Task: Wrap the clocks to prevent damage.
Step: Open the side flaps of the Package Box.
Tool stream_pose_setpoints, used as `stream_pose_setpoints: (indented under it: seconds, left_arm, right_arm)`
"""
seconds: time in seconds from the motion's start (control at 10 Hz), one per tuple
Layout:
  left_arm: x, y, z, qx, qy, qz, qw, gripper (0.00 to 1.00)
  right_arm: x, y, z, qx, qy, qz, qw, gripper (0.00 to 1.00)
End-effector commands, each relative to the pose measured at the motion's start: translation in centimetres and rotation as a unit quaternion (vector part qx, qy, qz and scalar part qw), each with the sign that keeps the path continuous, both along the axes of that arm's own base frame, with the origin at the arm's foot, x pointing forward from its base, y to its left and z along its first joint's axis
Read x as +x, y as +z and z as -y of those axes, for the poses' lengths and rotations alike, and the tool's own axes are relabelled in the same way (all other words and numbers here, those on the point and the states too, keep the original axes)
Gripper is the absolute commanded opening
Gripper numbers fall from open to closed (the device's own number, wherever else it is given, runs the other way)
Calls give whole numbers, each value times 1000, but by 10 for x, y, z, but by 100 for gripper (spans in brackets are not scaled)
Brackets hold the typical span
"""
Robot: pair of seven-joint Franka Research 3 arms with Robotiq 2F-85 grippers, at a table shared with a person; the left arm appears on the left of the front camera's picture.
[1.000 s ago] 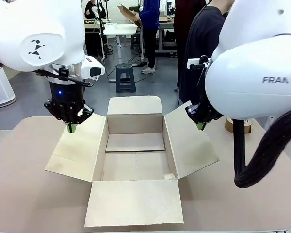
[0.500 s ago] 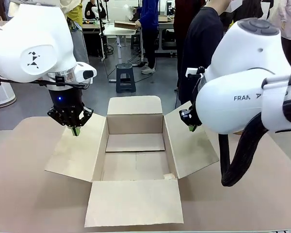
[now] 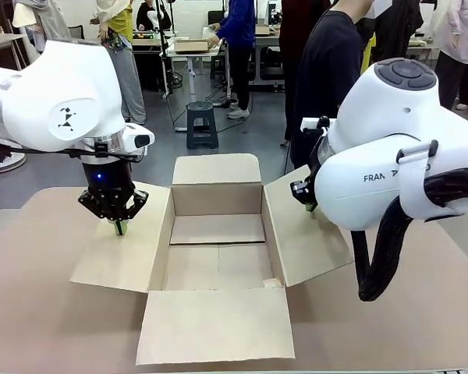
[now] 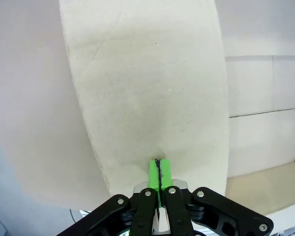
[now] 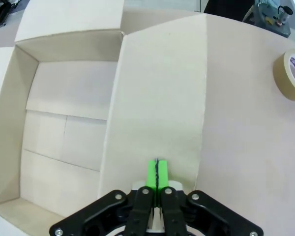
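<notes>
The clocks are out of view. An open, empty cardboard box [image 3: 217, 199] stands mid-table with all its flaps spread out. My left gripper [image 3: 120, 227] is shut, its green tips down on the box's left flap [image 3: 121, 257]. In the left wrist view the gripper [image 4: 158, 172] has its pads pressed together over that flap [image 4: 152, 98]. My right gripper [image 3: 308, 205] is shut and mostly hidden by its arm, at the far part of the right flap [image 3: 306, 238]. Its wrist view has the closed gripper [image 5: 157, 174] just above that flap [image 5: 160, 98], with the box interior [image 5: 64, 132] alongside.
A roll of tan tape [image 5: 292, 73] lies on the brown table surface [image 3: 39, 312] beyond the right flap. A person in a dark top [image 3: 327, 70] stands at the far side behind the right arm. Other people and tables are farther back.
Both arms have come lower. The left gripper has moved down onto the left flap, which now lies a little flatter. The right gripper has shifted left and down over the right flap.
</notes>
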State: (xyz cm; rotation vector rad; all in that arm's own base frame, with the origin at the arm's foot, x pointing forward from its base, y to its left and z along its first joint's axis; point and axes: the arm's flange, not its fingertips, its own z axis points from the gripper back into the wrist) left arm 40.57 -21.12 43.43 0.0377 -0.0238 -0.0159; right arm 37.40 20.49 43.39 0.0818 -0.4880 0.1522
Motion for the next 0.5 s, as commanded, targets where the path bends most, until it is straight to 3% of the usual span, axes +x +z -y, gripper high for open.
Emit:
stream_pose_setpoints:
  seconds: [0.0, 0.4]
  left_arm:
    - [1, -9, -7, 2, 12, -6, 1000, 0]
    - [-1, -28, -14, -2, 25, -13, 1000, 0]
  right_arm:
    - [-17, -26, 10, 4, -16, 2, 1000, 1]
    - [-19, -51, 21, 3, -21, -31, 999, 1]
